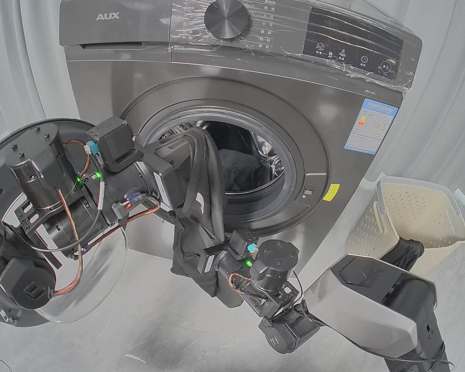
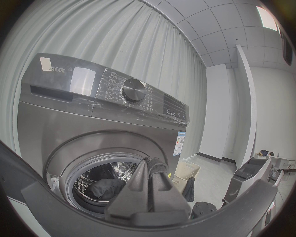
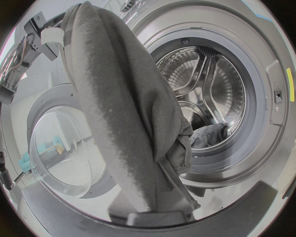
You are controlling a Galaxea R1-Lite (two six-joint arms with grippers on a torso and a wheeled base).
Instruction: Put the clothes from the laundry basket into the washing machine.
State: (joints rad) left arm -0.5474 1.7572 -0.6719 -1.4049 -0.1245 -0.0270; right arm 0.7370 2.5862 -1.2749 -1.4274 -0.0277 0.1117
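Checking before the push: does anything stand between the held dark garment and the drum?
Nothing visible does. The door stands open at the left, and the clothes inside the drum lie low. The dark garment hangs partly outside, below the opening.

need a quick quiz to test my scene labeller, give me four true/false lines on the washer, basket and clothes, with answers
1. The washer door is shut. False: it stands open, swung to the robot's left.
2. Dark clothes lie in the drum. True.
3. The basket is empty. False: a dark cloth hangs over its rim.
4. The left tool is shut on a black garment. True.
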